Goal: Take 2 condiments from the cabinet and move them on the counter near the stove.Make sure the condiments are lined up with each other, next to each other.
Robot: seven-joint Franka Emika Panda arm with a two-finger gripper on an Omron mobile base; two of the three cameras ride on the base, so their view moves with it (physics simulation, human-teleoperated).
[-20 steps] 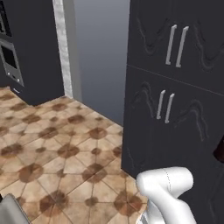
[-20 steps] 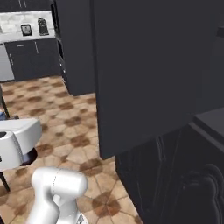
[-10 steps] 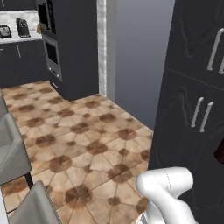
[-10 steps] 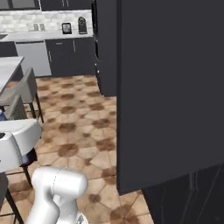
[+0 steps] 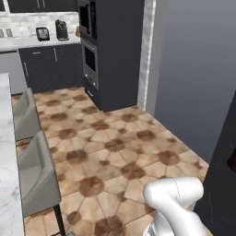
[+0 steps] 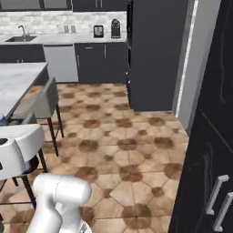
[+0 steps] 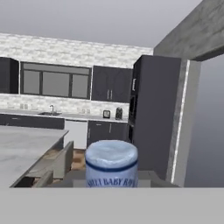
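Note:
One condiment, a small bottle with a pale blue cap [image 7: 111,159] and a whitish label, stands upright right in front of the hand camera at the bottom middle of the hand view. It is held there by my gripper, which is shut on it, and the bottle hides the fingers. My white arm [image 5: 174,200] is folded low over the base [image 6: 60,200]. A pale counter [image 6: 59,39] on dark base cabinets runs along the far wall. The stove and the cabinet are out of view.
A marble island top [image 5: 6,184] with grey stools [image 5: 39,177] is on my left. A tall black oven column [image 5: 99,50] stands ahead. A black cupboard front with wavy relief and paired grey handles [image 6: 215,195] is close on my right. Tiled floor [image 6: 123,141] lies between them.
The whole picture has swung: the base has turned away from the black cupboard fronts toward the open floor, the island and the far counter. The bottle stays in the shut gripper.

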